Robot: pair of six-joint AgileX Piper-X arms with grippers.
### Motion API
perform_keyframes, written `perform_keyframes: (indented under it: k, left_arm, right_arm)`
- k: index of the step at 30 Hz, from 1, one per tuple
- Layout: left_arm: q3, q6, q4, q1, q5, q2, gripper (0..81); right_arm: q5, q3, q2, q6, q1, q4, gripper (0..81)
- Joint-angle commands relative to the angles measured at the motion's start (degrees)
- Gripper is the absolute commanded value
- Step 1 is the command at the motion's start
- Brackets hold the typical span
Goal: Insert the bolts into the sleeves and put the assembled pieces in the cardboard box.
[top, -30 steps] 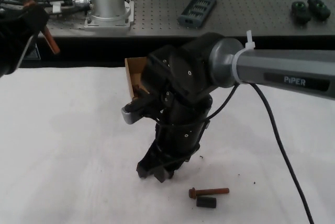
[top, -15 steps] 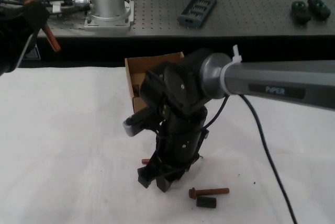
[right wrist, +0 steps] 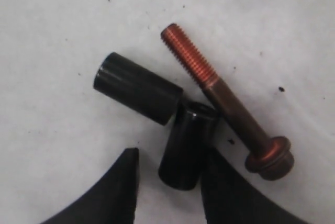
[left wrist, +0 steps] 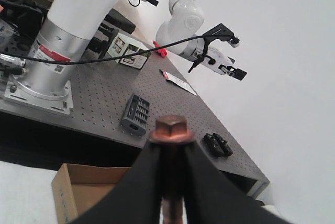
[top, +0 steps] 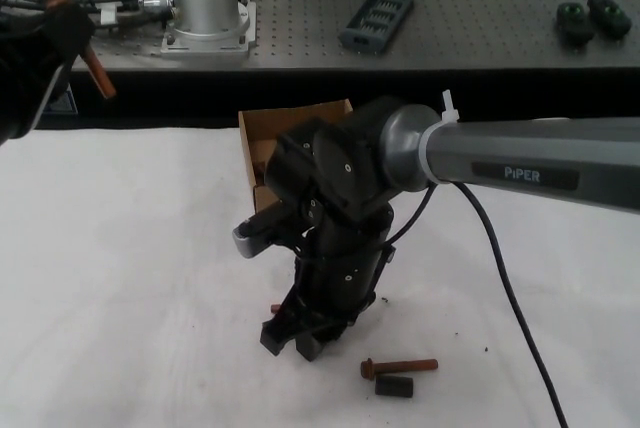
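Note:
My left gripper point(left wrist: 168, 182) is raised at the far left of the bench, shut on a copper bolt point(left wrist: 168, 130) that also shows in the high view point(top: 98, 76). The cardboard box point(top: 290, 128) stands mid-bench behind the right arm. My right gripper point(right wrist: 170, 158) points down at the white cloth, open, its fingers either side of a black sleeve point(right wrist: 187, 148). A second black sleeve point(right wrist: 137, 88) and a copper bolt point(right wrist: 225, 103) lie touching it. Farther toward the front lie another bolt point(top: 400, 365) and sleeve point(top: 394, 386).
A perforated metal bench behind the cloth carries a metal column base point(top: 205, 8), a black slotted holder point(top: 378, 16) and two dark clamps point(top: 593, 18). The right arm's cable point(top: 510, 288) hangs over the cloth on the right.
The right arm has dropped lower and shifted slightly left, uncovering the cardboard box behind it. The left arm with its bolt has barely moved.

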Motion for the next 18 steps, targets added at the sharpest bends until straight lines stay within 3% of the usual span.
perform_keyframes:
  k: [1, 18]
  left_arm:
    - [-0.27, -0.91, -1.15, 0.11, 0.34, -0.69, 0.6]
    - [-0.27, -0.91, -1.15, 0.11, 0.34, -0.69, 0.6]
  right_arm:
    - [-0.76, -0.48, 0.41, 0.33, -0.27, -0.81, 28.6]
    - [1.75, -3.22, 1.65, 0.86, -0.33, 1.54, 28.6]
